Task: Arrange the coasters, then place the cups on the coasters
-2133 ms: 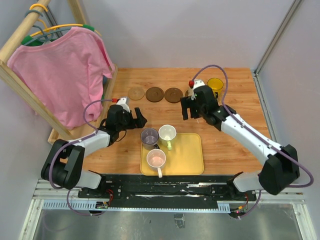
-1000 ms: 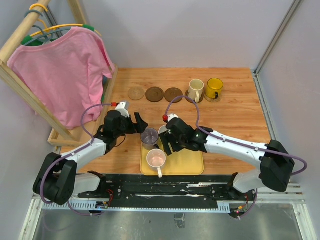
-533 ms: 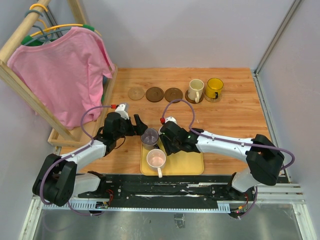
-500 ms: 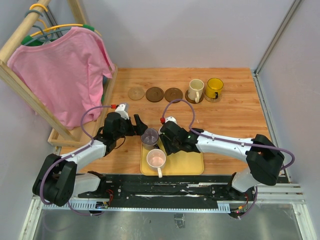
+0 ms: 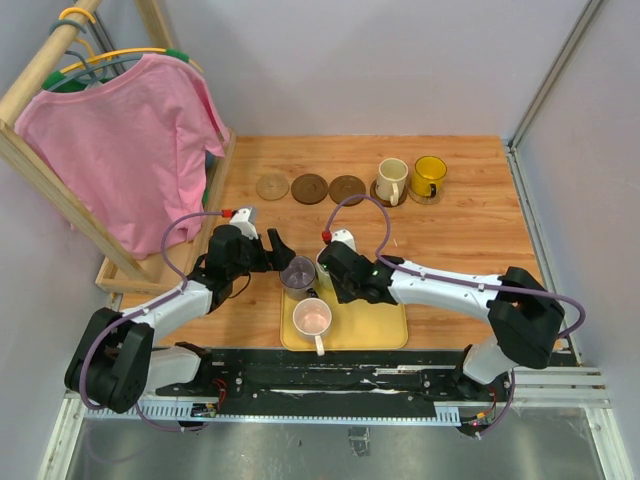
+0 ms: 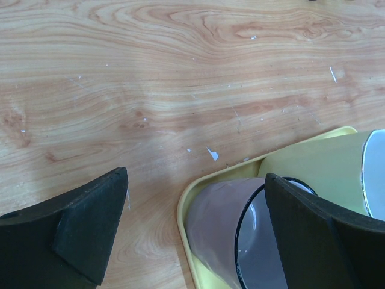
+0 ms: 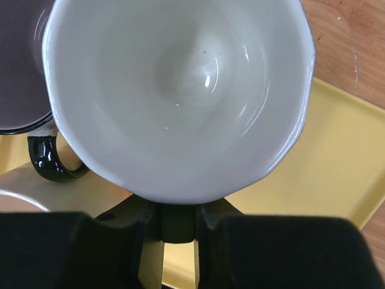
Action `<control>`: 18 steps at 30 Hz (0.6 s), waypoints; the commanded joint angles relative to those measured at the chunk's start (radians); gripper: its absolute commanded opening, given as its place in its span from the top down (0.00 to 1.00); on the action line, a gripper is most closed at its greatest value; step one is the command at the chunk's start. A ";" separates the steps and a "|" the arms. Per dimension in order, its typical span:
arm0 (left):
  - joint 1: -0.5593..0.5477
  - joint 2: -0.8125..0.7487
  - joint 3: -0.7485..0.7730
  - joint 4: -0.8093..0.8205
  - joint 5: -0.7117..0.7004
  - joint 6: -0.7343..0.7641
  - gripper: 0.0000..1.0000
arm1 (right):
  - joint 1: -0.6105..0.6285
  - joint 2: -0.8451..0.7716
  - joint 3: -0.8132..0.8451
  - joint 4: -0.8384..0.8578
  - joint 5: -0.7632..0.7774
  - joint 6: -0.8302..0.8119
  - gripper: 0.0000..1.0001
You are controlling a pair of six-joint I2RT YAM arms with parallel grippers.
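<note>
Five cups, five coasters, one yellow tray, one pink shirt.

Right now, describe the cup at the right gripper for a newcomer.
Yellow tray by the arm bases, near edge. The white cup stands right of the grey-purple cup; it alone has a faceted rim, with the right gripper on its handle.
</note>
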 commanded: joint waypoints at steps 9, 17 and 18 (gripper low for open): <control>-0.006 -0.013 -0.002 0.013 0.004 0.003 0.00 | 0.045 -0.040 0.067 -0.012 0.133 -0.023 0.99; -0.006 -0.026 0.019 -0.005 -0.005 0.012 0.00 | 0.045 -0.079 0.159 -0.017 0.335 -0.063 0.99; -0.006 -0.026 0.021 -0.008 -0.008 0.013 0.00 | 0.042 -0.073 0.178 -0.015 0.367 -0.075 0.99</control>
